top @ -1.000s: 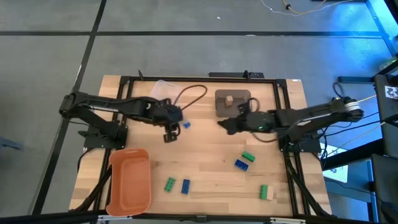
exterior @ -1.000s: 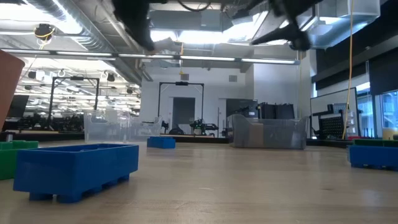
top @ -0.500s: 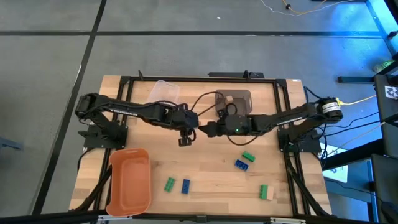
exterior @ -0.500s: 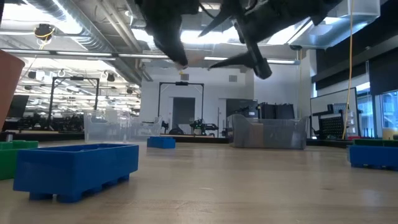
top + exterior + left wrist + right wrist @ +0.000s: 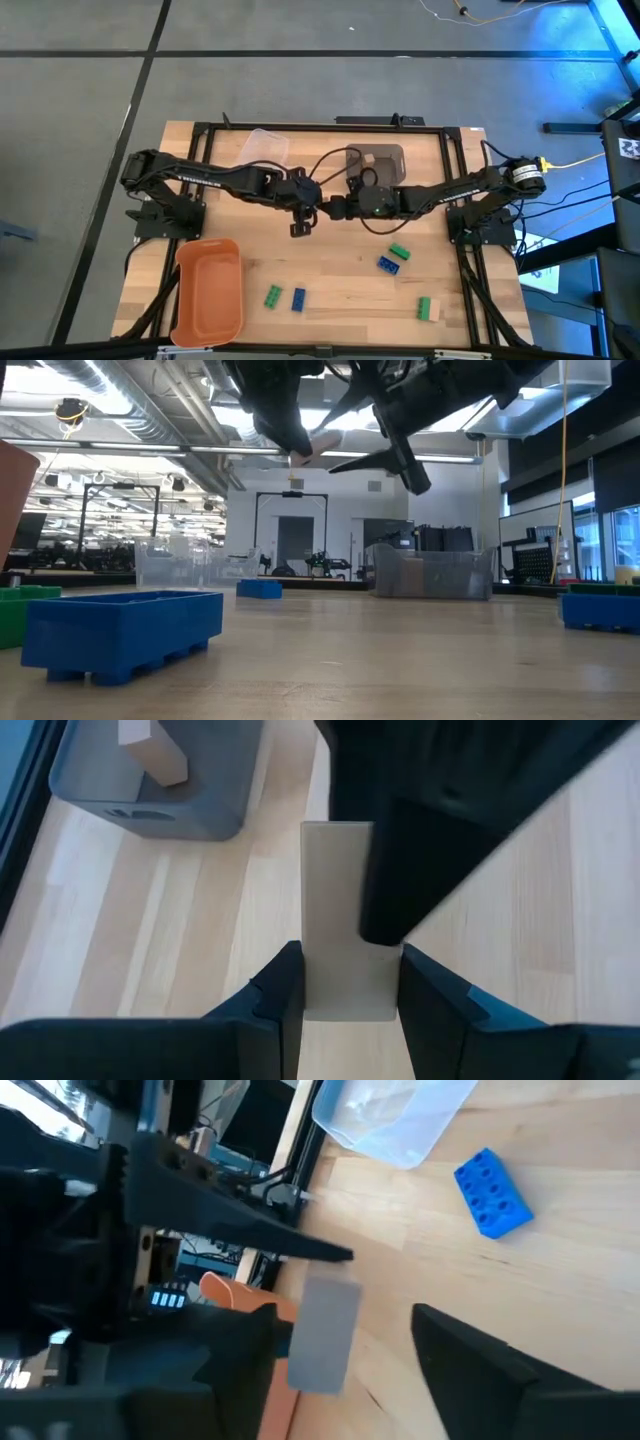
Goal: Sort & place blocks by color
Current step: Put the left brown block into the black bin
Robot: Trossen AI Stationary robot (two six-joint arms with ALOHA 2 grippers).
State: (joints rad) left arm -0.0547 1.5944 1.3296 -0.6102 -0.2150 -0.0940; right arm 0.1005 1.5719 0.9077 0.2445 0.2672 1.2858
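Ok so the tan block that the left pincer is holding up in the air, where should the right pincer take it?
Probably by its free end. The left pincer clamps one end of the tan block, and the other half sticks out bare. Bring the open right pincer in from the right arm's side, straddle that bare half and close on its long flat sides, clear of the left fingers.

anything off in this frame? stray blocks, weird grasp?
One oddity: both grippers meet in mid-air at table centre. The left gripper holds a tan block and the right gripper, open, reaches around it, like a handover. Loose blocks lie flat; the orange tray is upright.
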